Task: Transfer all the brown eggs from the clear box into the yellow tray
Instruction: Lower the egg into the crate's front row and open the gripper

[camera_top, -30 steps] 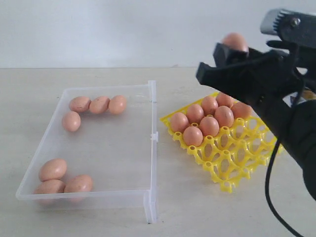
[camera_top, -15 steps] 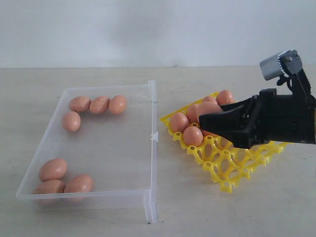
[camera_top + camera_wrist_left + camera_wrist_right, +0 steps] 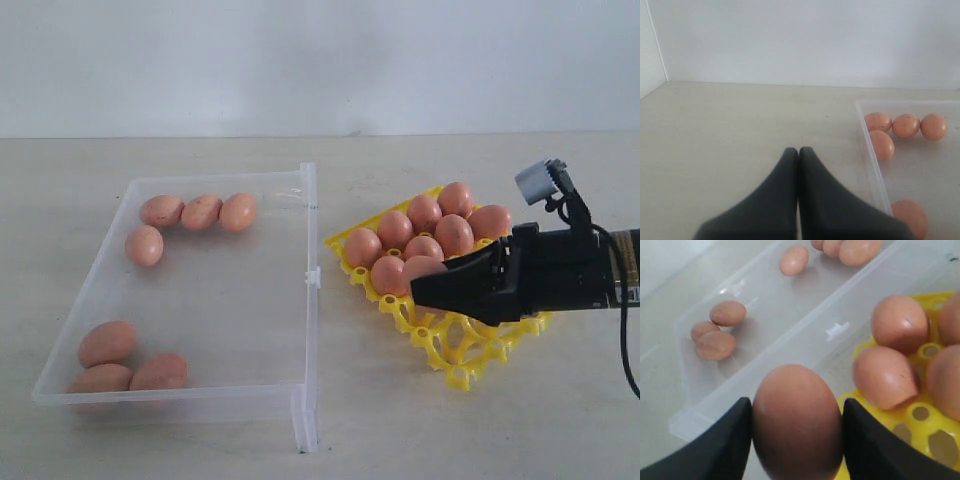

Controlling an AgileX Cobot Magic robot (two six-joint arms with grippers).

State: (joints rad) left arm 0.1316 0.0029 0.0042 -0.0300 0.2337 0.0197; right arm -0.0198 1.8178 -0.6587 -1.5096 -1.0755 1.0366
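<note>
My right gripper (image 3: pixel 425 286) is shut on a brown egg (image 3: pixel 423 267), held low over the front cups of the yellow tray (image 3: pixel 452 352), beside the eggs that sit there. The right wrist view shows that egg (image 3: pixel 797 420) pressed between both black fingers (image 3: pixel 720 445). Several brown eggs (image 3: pixel 424 213) fill the tray's far cups. The clear box (image 3: pixel 308 230) on the left holds several eggs, some in its far corner (image 3: pixel 201 212) and three near its front left corner (image 3: pixel 108 343). My left gripper (image 3: pixel 798 151) is shut and empty over the bare table beside the box (image 3: pixel 873 165).
The yellow tray's near and right cups (image 3: pixel 920 414) are unfilled. The box's tall side wall with a clip (image 3: pixel 312 276) stands between box and tray. A black cable (image 3: pixel 628 340) hangs from the right arm. A pale wall runs behind the table.
My right gripper has come down with the egg from high above the tray to just over its front cups. The eggs in the box and the tray have stayed put.
</note>
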